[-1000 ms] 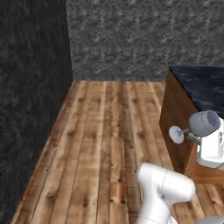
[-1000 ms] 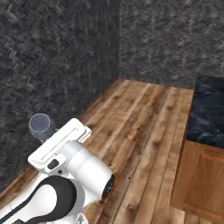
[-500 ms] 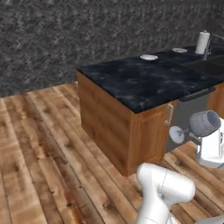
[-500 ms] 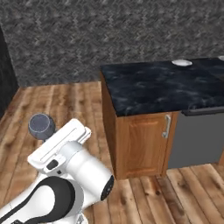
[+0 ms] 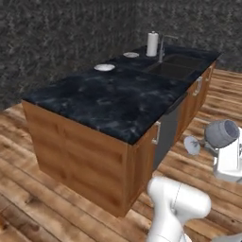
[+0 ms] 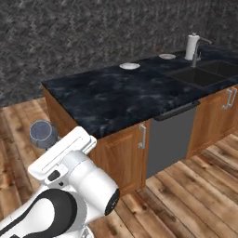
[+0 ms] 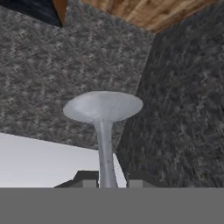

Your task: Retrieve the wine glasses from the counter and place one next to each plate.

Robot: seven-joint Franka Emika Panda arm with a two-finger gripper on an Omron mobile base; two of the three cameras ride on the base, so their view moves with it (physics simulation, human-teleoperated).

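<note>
The hand [image 7: 107, 183] is clenched on a wine glass [image 5: 215, 136] — in the hand view the two dark fingertips [image 7: 87, 180] stand either side of the thin stem, with the round foot spread out beyond them. In the left base view that glass lies tipped on its side at about 3 o'clock, over the wooden floor [image 5: 28, 208] and well apart from the counter [image 5: 113, 97], its bowl to the right and its foot pointing left toward the cabinet doors. In the right base view the glass [image 6: 43, 134] shows as a grey bowl at about 9 o'clock, just past the white hand body.

The glossy black counter runs from the middle of the picture toward 1 o'clock over brown cabinets with silver handles. On its far edge sit two small whitish plates: in the left base view, one [image 5: 104, 67] at about 11 o'clock, the other [image 5: 131, 55] farther along toward 12. They are too small to make out any rim pattern. Beyond them stands what looks like a white paper roll [image 5: 152, 44] beside the tap [image 5: 163, 47] of a dark sink [image 5: 176, 66].
</note>
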